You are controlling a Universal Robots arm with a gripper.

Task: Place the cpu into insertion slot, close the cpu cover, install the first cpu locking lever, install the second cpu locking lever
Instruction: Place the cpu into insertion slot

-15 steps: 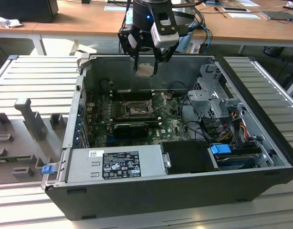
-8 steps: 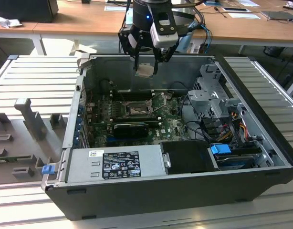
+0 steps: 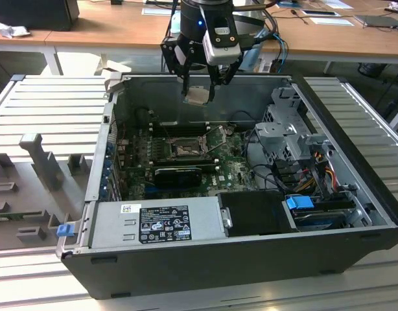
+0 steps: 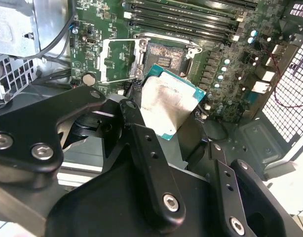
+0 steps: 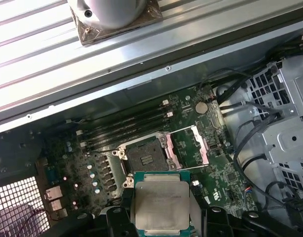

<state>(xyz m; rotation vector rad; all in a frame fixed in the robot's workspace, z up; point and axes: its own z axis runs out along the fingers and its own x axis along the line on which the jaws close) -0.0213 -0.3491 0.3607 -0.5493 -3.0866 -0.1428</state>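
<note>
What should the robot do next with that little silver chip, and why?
Probably ease it down toward the socket. The cpu hangs in the jaws well above the board, the cpu cover stands open, and the socket looks empty.

Open computer case [image 3: 218,269]; grey power supply [image 3: 161,223]; wooden desks [image 3: 115,27] behind.
</note>
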